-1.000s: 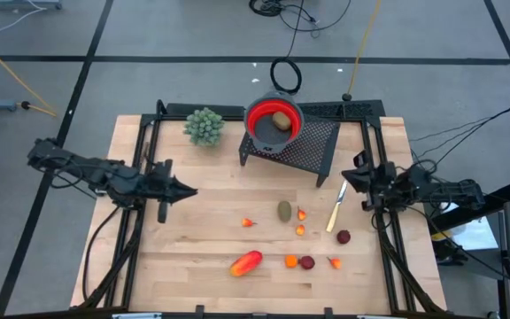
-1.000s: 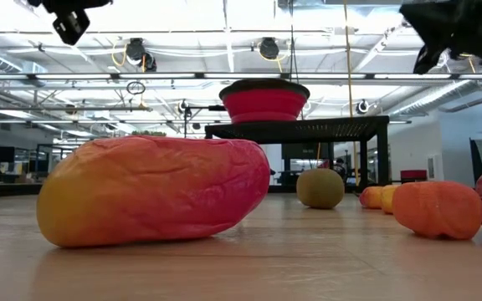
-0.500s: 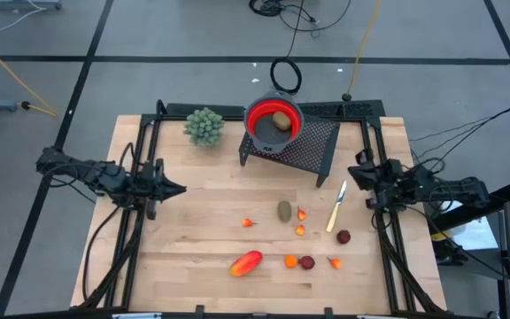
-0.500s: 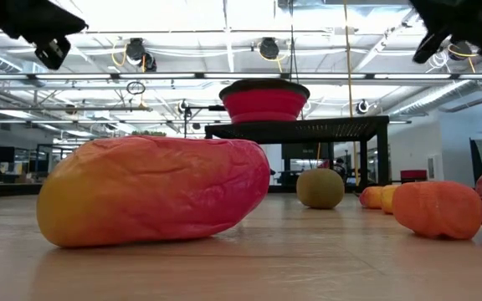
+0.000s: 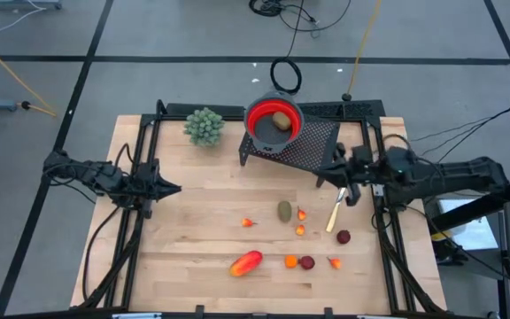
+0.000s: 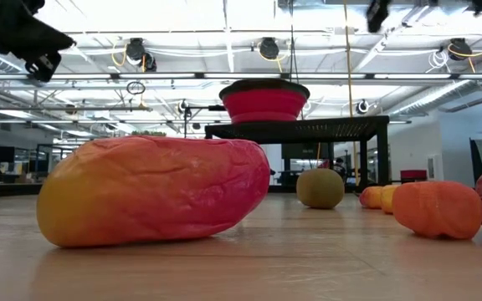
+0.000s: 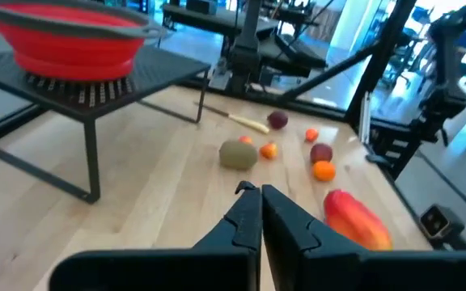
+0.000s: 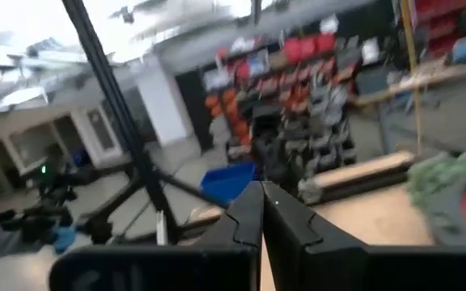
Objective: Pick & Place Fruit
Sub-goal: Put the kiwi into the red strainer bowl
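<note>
Pale wood table [image 5: 193,239], faint plank seams. Red bowl [image 5: 273,120] with grey rim, on black mesh stand [image 5: 304,146]. Olive-brown oval [image 5: 280,120] inside bowl; second olive-brown oval [image 5: 284,210] on wood. Long piece [image 5: 246,262] red shading to orange-yellow at one end. Small orange bit [image 5: 290,260], dark-red bits [image 5: 307,262] [image 5: 343,237]. Green bushy plant ball [image 5: 204,126]. Knife [image 5: 336,208] with pale yellow handle. Dark arms, black frame.

Open table [image 5: 193,221] is left from the centre toward 9 o'clock, while passage at 12 o'clock is blocked by the mesh stand [image 5: 304,146] and red bowl [image 5: 273,120].
</note>
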